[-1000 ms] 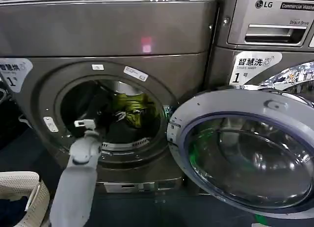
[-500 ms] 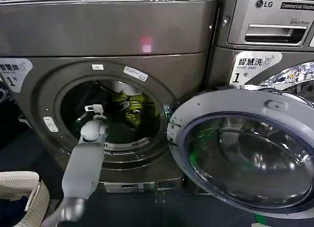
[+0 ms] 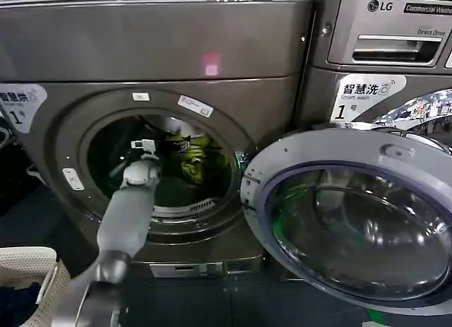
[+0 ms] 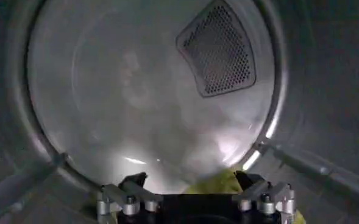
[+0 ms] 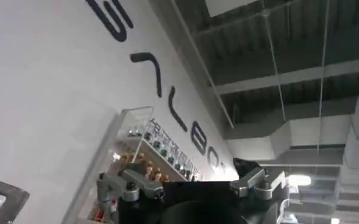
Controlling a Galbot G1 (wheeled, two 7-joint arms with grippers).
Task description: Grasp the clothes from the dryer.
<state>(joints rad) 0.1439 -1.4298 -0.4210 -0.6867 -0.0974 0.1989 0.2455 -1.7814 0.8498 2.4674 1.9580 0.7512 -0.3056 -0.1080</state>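
The dryer [image 3: 162, 51] stands with its round opening uncovered. Yellow-green clothes [image 3: 194, 157] lie in the drum, toward its right side. My left arm reaches through the opening, and my left gripper [image 3: 146, 146] sits just left of the clothes. In the left wrist view the left gripper [image 4: 190, 181] is open, fingers [image 4: 133, 181] wide apart, with the yellow-green clothes [image 4: 219, 182] low between them and nothing gripped. My right gripper [image 5: 191, 175] is open and holds nothing, pointing up at a lettered wall and ceiling away from the dryer.
The dryer's round glass door [image 3: 353, 221] hangs open to the right, in front of a second machine [image 3: 381, 58]. A woven basket [image 3: 32, 270] stands at the lower left. A perforated vent [image 4: 219, 52] sits on the drum's back wall.
My left arm has pushed up and to the right, from the opening's lower left rim deeper into the drum, nearer the clothes. The clothes have not moved.
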